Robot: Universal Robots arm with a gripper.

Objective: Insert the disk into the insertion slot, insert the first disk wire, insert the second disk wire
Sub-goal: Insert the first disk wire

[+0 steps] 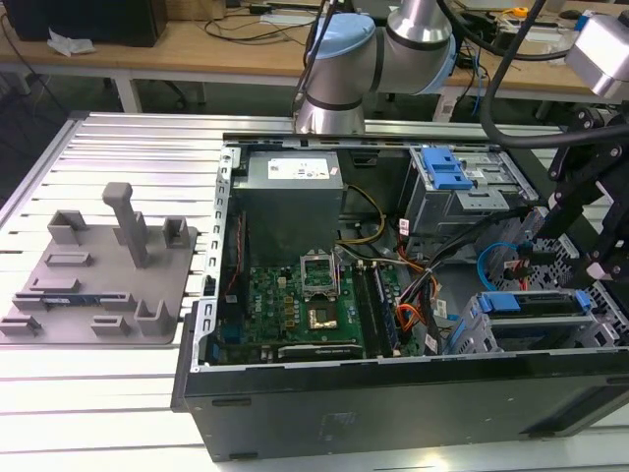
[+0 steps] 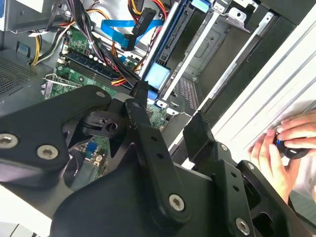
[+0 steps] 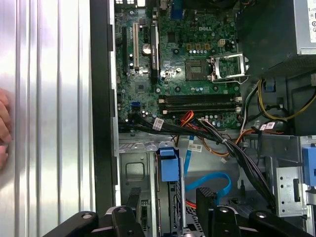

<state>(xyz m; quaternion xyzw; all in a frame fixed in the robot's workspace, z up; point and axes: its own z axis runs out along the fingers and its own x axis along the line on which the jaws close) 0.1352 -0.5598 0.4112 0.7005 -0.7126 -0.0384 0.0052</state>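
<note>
While fingers [image 3: 206, 197] stand wide apart (nothing held) | gripper [image 3: 170, 197] above insertion slot [image 1: 536, 336] | 4 o'clock of computer case [image 1: 295, 398], exterior view

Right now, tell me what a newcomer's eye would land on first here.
The green motherboard in the opened computer case sits mid exterior view. At that view's lower right, the blue-framed disk appears seated in the insertion slot. In the second wrist view the black end effector hangs open above the case, a hand outside it.

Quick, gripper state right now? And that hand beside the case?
Gripper: open, holding nothing.
Person's hand: fingers closed on something small and dark; cannot tell what.
</note>
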